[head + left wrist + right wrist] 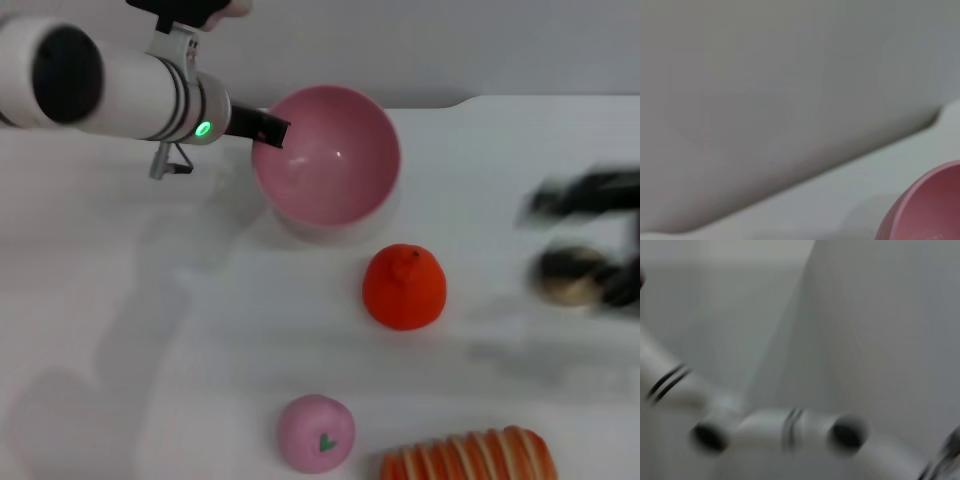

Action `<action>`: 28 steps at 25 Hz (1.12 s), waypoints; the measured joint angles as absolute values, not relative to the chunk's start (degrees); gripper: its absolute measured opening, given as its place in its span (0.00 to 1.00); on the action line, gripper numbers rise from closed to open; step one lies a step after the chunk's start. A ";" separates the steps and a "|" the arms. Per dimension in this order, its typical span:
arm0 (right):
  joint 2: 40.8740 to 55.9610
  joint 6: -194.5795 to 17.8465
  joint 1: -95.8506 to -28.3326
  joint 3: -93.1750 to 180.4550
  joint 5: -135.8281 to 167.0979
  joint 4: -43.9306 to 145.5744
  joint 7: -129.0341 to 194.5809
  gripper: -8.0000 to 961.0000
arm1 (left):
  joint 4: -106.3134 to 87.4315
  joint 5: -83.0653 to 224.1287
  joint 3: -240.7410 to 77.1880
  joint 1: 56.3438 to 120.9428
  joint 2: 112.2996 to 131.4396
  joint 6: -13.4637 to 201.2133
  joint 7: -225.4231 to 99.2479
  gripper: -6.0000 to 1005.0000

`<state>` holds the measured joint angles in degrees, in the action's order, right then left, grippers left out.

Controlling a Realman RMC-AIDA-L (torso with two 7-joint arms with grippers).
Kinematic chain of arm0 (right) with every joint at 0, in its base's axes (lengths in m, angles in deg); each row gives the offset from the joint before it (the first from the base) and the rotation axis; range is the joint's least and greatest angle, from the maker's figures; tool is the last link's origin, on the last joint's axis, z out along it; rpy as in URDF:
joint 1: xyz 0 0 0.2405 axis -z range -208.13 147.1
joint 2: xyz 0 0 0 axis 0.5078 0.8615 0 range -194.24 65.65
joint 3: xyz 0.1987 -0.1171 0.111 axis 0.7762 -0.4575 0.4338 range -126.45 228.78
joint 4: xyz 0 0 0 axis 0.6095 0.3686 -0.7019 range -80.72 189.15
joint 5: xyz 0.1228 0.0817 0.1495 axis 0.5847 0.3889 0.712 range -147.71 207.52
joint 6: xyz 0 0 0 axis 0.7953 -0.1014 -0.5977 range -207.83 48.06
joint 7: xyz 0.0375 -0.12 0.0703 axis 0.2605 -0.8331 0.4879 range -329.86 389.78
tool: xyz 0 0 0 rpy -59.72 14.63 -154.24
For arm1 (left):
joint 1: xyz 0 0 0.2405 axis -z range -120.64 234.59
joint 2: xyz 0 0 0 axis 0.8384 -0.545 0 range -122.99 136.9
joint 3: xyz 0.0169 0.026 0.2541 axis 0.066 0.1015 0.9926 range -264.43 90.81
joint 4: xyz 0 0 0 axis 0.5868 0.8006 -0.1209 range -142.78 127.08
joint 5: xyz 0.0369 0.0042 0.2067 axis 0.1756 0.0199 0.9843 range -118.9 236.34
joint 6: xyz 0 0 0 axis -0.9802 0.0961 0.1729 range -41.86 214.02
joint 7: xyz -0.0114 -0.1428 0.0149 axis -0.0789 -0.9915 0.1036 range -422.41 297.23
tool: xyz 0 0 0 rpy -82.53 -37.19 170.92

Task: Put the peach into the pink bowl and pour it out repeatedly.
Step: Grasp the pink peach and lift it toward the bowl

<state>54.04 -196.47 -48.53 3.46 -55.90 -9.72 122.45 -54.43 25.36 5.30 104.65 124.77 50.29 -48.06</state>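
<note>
**rigwatcher:** So where was everything at that point?

**me:** In the head view, the pink bowl (328,155) sat in the upper middle of the frame, tipped so its opening faced the camera, and it was empty. My left gripper (262,127) was at the bowl's left rim, with its dark fingers clamped on that rim. That grip is why the bowl sat tilted instead of flat on the table (150,330). The left wrist view only showed a slice of pink rim in its lower right corner.

**rigwatcher:** And the peach?

**me:** The peach (316,432) lay on the table at the bottom center of the frame, green stem mark up, well apart from the bowl. The orange-red fruit (404,286) sat between them, slightly right. A striped orange thing (468,456) was just beside the peach, at the bottom edge.

**rigwatcher:** Right arm doing anything?

**me:** The right gripper (585,255) was a motion smear at the right edge, mid-height. Its fingers were partly open. There was a brownish blob right there too, but it was too blurred to call. My guess is the peach needed picking up next.
</note>
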 joint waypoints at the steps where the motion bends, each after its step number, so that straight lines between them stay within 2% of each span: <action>1: 54.18 -196.17 -49.66 1.07 -58.90 -12.79 125.85 0.44 | -54.43 25.36 5.30 104.65 124.77 50.29 -48.06 0.05; 6: 54.39 -187.23 -56.68 -13.52 -73.35 -16.55 136.66 0.44 | -54.65 14.33 -7.72 104.50 124.71 38.11 -30.74 0.05; 13: 54.70 -164.08 -68.90 -34.07 -82.33 -1.57 143.81 0.44 | -54.82 12.34 -9.83 103.72 124.65 36.05 -28.40 0.05; 19: 55.08 -155.82 -73.12 -43.70 -80.24 4.85 145.20 0.44 | -54.86 12.25 -9.95 103.65 124.74 36.12 -28.21 0.05; 28: 55.13 -150.87 -73.08 -50.95 -78.42 6.50 147.44 0.44 | -55.48 12.18 -9.56 103.83 124.76 35.90 -28.13 0.05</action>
